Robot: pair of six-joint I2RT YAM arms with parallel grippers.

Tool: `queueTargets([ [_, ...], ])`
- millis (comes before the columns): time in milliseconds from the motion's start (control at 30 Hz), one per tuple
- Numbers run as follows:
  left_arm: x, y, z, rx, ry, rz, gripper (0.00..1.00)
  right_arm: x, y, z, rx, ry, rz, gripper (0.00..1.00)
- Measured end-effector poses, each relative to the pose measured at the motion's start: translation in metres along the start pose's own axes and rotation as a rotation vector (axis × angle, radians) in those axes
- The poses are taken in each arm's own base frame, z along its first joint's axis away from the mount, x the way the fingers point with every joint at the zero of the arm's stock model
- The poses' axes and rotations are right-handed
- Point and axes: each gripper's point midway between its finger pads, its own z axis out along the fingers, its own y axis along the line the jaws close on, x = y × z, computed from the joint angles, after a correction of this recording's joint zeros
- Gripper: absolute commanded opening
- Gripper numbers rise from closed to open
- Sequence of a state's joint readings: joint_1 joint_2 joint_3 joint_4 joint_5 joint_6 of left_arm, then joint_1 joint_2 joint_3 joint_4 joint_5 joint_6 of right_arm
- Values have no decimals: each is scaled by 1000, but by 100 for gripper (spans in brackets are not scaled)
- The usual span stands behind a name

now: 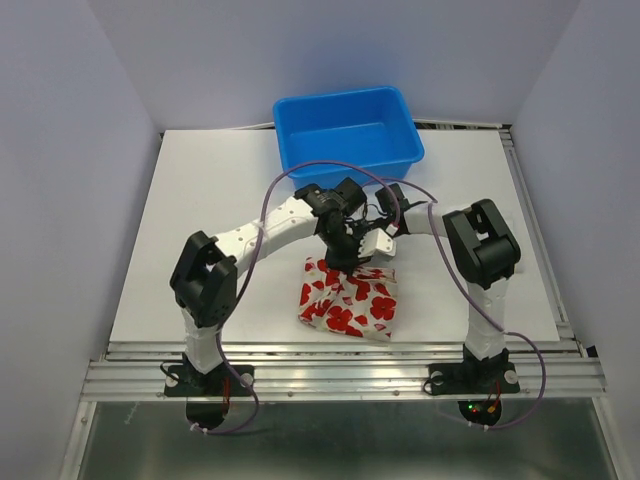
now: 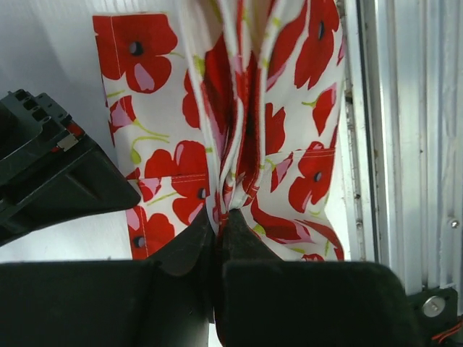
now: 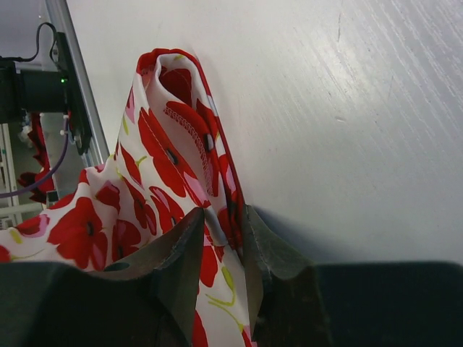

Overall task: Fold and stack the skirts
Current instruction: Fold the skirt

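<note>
The flowered skirt (image 1: 348,300), white with red blotches, lies folded on the white table in front of the blue tub. My left gripper (image 1: 345,262) is shut on its far edge; in the left wrist view the gripper (image 2: 223,214) pinches a bunched ridge of the flowered skirt (image 2: 289,130). My right gripper (image 1: 376,250) is close beside it on the right. In the right wrist view the gripper (image 3: 223,211) is closed on a raised fold of the flowered skirt (image 3: 163,159). The plain white skirt is not in view.
The blue tub (image 1: 350,135) stands at the back middle, just behind both grippers. The aluminium rail (image 1: 340,365) runs along the table's near edge, close to the skirt's near side, and also shows in the left wrist view (image 2: 405,144). The two wrists nearly touch.
</note>
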State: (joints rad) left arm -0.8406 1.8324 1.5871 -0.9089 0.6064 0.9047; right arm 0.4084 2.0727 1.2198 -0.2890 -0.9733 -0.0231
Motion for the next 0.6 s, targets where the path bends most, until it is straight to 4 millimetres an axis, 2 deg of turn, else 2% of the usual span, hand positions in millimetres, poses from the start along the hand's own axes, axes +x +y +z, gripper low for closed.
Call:
queueTargets([
  [233,19,20,19,21,43,-13,34,0,4,0,-20,2,0,35],
  [267,20,24,20,18,43,-10,45,0,4,0,-22,2,-1,36],
  [333,23,28,20,14,43,-10,55,0,4,0,-23,2,0,38],
  [367,25,31,20,8,44,-6,64,1,4,0,-23,2,0,39],
  [433,31,40,13,-13,46,-18,70,1,4,0,-23,3,-1,41],
  [467,32,48,6,-32,40,-25,84,1,4,0,-23,5,0,43],
  [600,22,77,-26,-125,-17,-36,84,3,5,0,-22,10,4,45],
])
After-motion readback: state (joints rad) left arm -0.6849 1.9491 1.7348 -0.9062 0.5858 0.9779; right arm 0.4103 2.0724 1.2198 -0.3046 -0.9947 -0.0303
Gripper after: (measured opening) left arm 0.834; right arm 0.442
